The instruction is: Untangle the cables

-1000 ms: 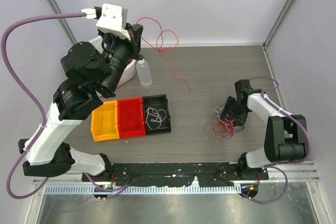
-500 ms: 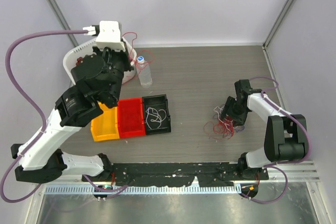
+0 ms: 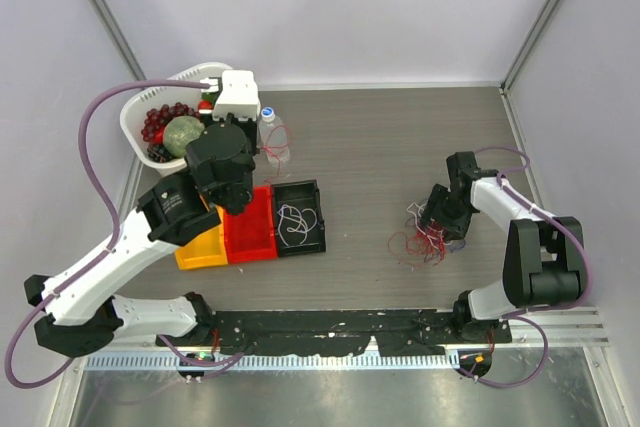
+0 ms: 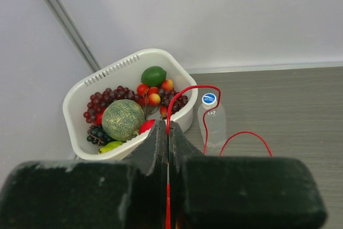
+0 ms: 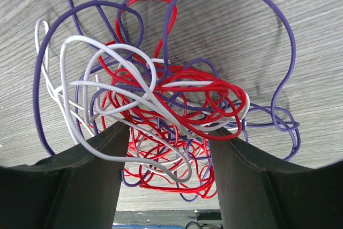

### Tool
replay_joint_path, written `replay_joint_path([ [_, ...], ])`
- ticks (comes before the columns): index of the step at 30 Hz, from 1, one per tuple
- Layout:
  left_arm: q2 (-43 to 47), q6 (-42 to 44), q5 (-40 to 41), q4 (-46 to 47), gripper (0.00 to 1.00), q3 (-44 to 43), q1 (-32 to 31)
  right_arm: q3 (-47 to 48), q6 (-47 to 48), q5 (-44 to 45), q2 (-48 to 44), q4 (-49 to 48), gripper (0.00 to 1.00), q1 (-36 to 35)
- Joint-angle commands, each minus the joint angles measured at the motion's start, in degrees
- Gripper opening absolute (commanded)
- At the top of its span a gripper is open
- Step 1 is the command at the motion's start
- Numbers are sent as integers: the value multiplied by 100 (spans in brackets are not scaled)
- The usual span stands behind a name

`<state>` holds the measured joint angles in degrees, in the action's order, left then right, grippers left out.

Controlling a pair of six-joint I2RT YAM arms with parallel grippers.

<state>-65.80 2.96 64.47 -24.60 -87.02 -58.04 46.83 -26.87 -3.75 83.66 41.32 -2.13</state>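
Here the cables lie knotted on the table, right side, directly between the part-open, empty fingers of the right gripper; well apart, the left gripper is pinched shut on one red cable beside the bottle.

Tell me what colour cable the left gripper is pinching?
Red cable, clearest in the left wrist view.

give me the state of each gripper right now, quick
left gripper: shut on a red cable
right gripper: open, fingers either side of the cable tangle, not closed on it
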Motion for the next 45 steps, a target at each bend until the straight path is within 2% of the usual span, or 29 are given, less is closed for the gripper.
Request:
replay_joint_path([
  [1,164,-138,303,342,0,-69,109,-7,59,-12,19,-107,65,20],
  [6,147,-6,277,439,0,-122,179,2,59,6,19,-98,65,11],
  [10,147,-251,522,150,0,-34,214,10,68,6,37,-98,65,20],
  [13,155,-1093,760,-719,0,36,258,2,59,-3,19,-107,65,20],
  [16,33,-2418,665,-2227,0,-68,485,2,68,-12,37,-107,65,20],
  [18,-125,-3412,52,-3213,0,-148,1055,2,77,-29,45,-107,65,11],
  [20,-153,-3942,-616,-3647,0,114,1478,2,77,-21,63,-107,65,20],
  [26,348,-4268,-760,-3384,0,1432,1708,11,86,-29,80,-89,65,11],
  [29,497,-4427,-751,-3560,0,1679,1796,11,77,-29,72,-89,65,20],
  [33,612,-4558,-1260,-3499,0,1996,1875,19,86,-38,115,-107,65,11],
  [38,437,-4804,-2183,-3042,0,2356,1893,11,86,-47,133,-107,65,11],
  [45,-169,-4717,-2763,-2375,0,2804,2322,2,86,-65,124,-98,66,20],
])
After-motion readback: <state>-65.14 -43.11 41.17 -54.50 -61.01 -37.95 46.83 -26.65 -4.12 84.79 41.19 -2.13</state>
